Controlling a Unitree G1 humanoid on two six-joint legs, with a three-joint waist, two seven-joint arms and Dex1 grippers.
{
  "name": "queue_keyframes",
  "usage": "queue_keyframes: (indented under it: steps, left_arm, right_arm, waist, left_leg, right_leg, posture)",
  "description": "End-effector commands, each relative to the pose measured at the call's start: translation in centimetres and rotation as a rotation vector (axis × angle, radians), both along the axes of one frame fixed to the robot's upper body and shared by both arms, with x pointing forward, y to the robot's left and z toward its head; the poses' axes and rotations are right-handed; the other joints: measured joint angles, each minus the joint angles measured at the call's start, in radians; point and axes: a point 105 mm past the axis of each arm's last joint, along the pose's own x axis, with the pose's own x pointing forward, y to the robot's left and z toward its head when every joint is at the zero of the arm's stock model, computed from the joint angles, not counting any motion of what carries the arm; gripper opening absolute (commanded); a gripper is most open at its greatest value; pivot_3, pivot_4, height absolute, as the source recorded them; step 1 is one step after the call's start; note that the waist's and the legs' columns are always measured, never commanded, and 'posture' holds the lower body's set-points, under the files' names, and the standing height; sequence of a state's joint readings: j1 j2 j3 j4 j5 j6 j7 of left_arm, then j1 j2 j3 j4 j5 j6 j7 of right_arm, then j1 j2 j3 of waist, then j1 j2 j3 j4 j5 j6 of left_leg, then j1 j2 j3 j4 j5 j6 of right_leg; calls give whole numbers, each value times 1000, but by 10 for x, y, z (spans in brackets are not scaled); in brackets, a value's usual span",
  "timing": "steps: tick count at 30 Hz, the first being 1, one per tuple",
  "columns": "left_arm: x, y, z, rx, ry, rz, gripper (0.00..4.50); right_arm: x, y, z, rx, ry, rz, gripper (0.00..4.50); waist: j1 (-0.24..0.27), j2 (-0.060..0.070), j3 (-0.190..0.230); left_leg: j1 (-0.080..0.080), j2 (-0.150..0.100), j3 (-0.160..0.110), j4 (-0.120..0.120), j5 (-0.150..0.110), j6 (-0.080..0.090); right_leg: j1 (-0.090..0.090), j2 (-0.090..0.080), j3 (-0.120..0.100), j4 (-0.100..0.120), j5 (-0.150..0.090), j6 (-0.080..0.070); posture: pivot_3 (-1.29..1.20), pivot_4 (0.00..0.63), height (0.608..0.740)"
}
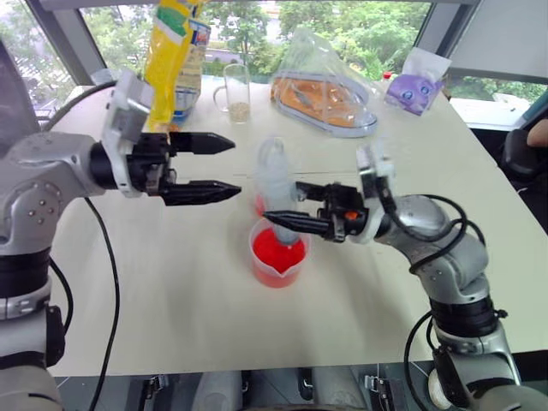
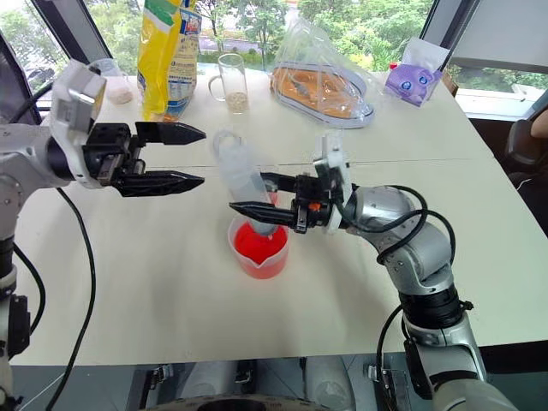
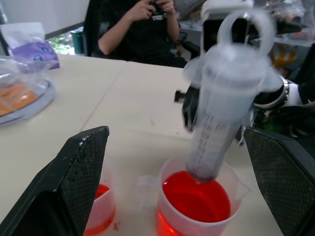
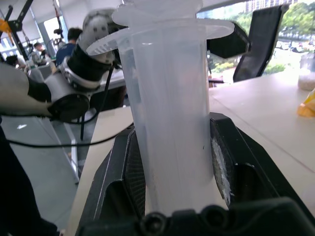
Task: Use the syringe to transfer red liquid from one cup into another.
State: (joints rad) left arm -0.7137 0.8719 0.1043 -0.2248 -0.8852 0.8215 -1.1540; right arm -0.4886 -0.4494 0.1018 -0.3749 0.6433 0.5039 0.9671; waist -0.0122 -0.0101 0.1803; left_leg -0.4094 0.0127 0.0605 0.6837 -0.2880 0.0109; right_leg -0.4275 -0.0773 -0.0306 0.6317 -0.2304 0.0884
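Our right pincer holds the syringe over the red cup

Our right pincer [image 1: 287,205] points sideways toward our left one, its two fingers closed tight around the syringe [image 1: 276,184]. The syringe stands nearly upright, tilted a little, with its ring end on top and its tip above the red liquid [image 1: 278,250] of the wide beaker [image 1: 276,257] just under the pincer. Our left pincer [image 1: 216,168] is level and points at the syringe, with its fingers wide open and nothing in them, near the syringe but apart from it. The small cup [image 3: 101,209] with a little red sits just behind the beaker. Far past both pincers on the counter [image 1: 171,291] are a yellow bag [image 1: 171,60], a glass mug [image 1: 233,90] and a clear bag [image 1: 321,86].
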Motion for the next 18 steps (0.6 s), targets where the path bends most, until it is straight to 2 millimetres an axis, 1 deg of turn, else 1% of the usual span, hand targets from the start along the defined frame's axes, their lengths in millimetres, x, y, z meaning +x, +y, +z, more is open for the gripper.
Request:
queue_keyframes:
  steps: [1, 6, 12, 18]
  left_arm:
    - [-8, -7, 4, 3, -30, -37, 4500]
    - [-10, -16, -4, 4, -18, -59, 4500]
    - [-10, -21, -9, -15, 7, -63, 4500]
    - [-11, -28, -9, -52, 35, -81, 4500]
  right_arm:
    - [-1, 1, -6, -6, -38, 11, 1448]
    - [-1, 1, -20, -24, -22, 15, 1448]
    - [-1, 3, -23, -29, -25, 13, 1448]
    - [0, 2, -26, -47, -33, 10, 1448]
  waist:
    - [1, 0, 0]
    - [0, 0, 0]
    - [0, 0, 0]
    - [1, 0, 0]
  left_leg:
    - [0, 0, 0, 0, 0, 0]
    - [0, 0, 0, 0, 0, 0]
    - [0, 0, 0, 0, 0, -1]
    - [0, 0, -1, 0, 0, -1]
  right_leg:
    - [0, 0, 0, 0, 0, 0]
    - [0, 0, 0, 0, 0, 0]
    - [0, 0, 0, 0, 0, 0]
    - [0, 0, 0, 0, 0, 0]
  posture:
    - [0, 150, 740]
    - [0, 150, 740]
    - [0, 150, 740]
    - [0, 150, 740]
